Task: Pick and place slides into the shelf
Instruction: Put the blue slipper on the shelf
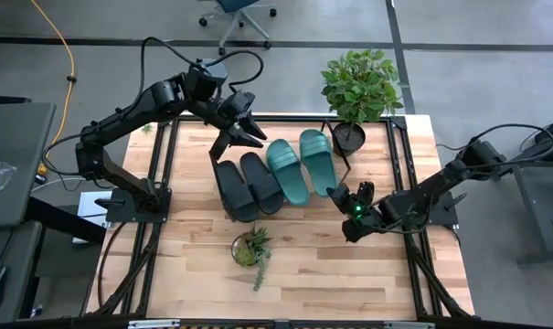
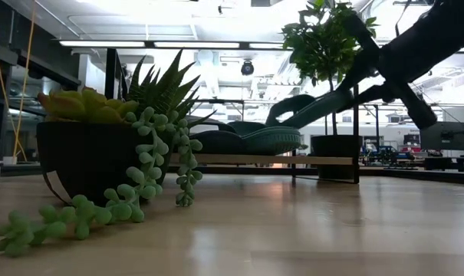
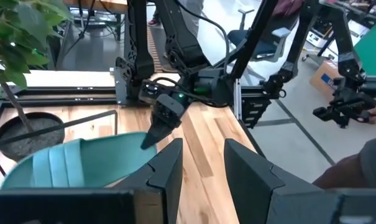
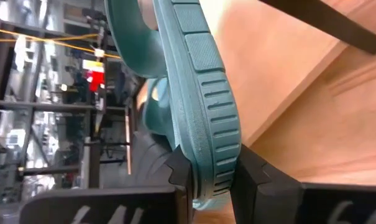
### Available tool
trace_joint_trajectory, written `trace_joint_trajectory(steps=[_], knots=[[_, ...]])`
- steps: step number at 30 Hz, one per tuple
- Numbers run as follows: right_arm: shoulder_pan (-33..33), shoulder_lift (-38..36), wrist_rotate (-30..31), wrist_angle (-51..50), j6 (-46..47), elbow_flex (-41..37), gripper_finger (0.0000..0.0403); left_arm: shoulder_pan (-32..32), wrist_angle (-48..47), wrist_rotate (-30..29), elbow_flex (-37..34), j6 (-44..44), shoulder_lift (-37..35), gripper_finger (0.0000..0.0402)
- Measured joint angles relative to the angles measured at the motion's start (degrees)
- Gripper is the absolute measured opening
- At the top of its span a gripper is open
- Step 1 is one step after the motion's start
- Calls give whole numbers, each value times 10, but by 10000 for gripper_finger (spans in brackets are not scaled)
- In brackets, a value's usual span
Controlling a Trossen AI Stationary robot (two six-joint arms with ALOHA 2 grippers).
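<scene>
The right gripper is clamped on the edge of a teal slide tilted up from the shelf. The left gripper hovers above the shelf's back edge, fingers apart and empty, near the black slides.

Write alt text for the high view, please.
Overhead view: four slides are side by side at the shelf, two black slides left of two teal slides. The right claw grips the end of the rightmost teal slide; the left claw hovers above the black pair.
</scene>
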Motion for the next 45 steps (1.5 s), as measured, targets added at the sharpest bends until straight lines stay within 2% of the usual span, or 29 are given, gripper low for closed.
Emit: trace_joint_trajectory(steps=[3,11,17,24,33,45], knots=[[-12,0,-24,0,-13,0,40,0,-11,0,0,12,0,106],[-37,0,-27,0,-21,0,40,0,-24,0,0,33,0,106],[-50,0,-61,0,-30,0,40,0,-38,0,0,40,0,106],[-56,0,-73,4,-31,0,39,0,-40,0,0,48,0,106],[-84,0,-101,38,-90,0,39,0,-40,0,0,49,0,106],[-90,0,-144,6,-70,0,39,0,-52,0,0,49,0,106]])
